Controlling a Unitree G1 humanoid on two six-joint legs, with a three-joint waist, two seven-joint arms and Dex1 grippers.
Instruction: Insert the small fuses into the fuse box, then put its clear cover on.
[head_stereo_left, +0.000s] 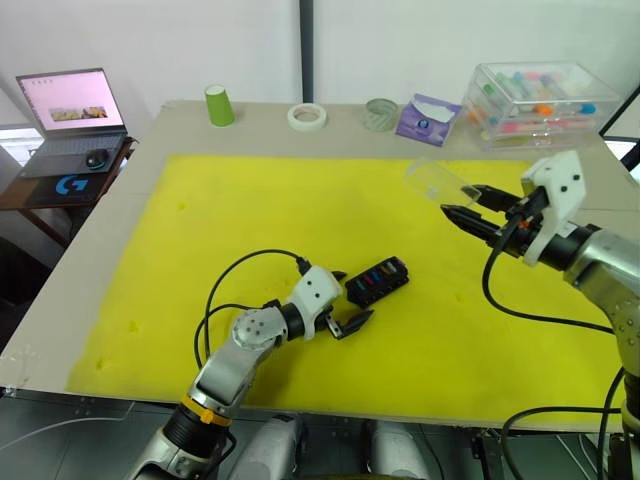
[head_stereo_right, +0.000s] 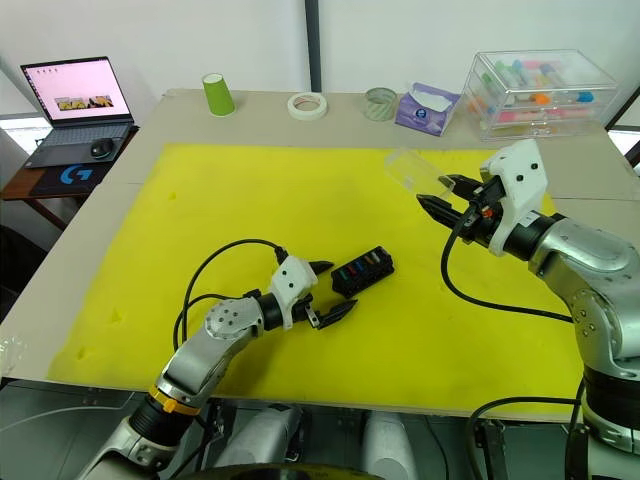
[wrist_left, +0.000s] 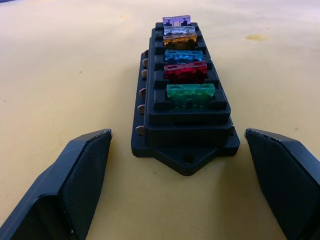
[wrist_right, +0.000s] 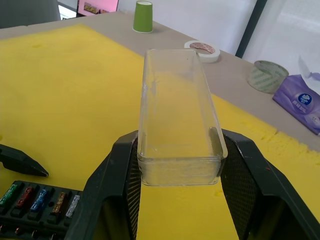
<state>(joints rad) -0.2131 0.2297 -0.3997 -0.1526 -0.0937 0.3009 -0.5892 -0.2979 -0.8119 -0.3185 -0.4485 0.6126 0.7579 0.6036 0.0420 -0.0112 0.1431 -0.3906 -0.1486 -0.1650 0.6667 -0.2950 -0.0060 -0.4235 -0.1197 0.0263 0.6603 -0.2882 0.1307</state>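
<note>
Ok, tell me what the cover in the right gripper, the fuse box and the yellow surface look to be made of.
Clear cover: transparent hard plastic, glossy; the mat shows straight through it.
Fuse box: black moulded plastic, semi-matte, with crisp edges and a screw tab.
Yellow mat: probably foam or soft rubber, matte, with small dents.

Grey tabletop (head_stereo_left: 90, 270) carries a large yellow mat (head_stereo_left: 300, 200) over most of its surface. Along the far edge: green paper cup (head_stereo_left: 219, 105), roll of white tape (head_stereo_left: 307, 116), a second, greenish roll (head_stereo_left: 380, 114), purple tissue pack (head_stereo_left: 427, 120), clear storage box (head_stereo_left: 535, 102) with coloured contents. White wall (head_stereo_left: 180, 40) behind, dark vertical strip (head_stereo_left: 308, 50). Side table at left holds open laptop (head_stereo_left: 72, 112) and mouse (head_stereo_left: 97, 158).
</note>
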